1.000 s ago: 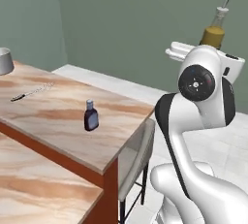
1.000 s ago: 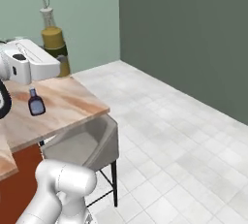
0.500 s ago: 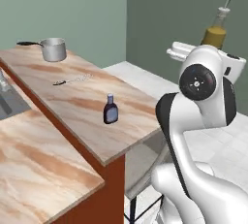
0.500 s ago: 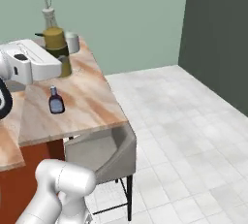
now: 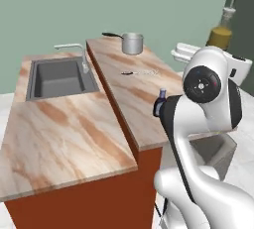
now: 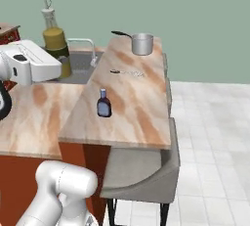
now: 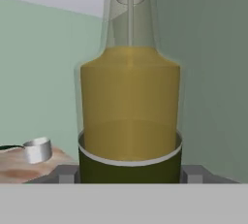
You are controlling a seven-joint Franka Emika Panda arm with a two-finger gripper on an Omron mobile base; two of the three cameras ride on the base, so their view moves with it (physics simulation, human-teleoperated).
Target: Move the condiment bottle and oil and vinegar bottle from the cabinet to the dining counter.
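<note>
The gripper (image 7: 130,173) grasps the oil and vinegar bottle (image 7: 130,106): olive-yellow body, dark base band, narrow clear neck, thin pale spout, held upright.

A steel saucepan (image 5: 132,42) stands at the far end; a grey sink (image 5: 58,78) with faucet (image 5: 74,53) lies left; a grey chair (image 6: 141,171) sits near.

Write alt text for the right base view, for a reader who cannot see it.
The gripper, at the left, holds the tall olive-yellow oil and vinegar bottle above the sink counter. The small blue-capped condiment bottle already stands on the dining counter, with a steel saucepan at its far end and a grey stool below.
</note>
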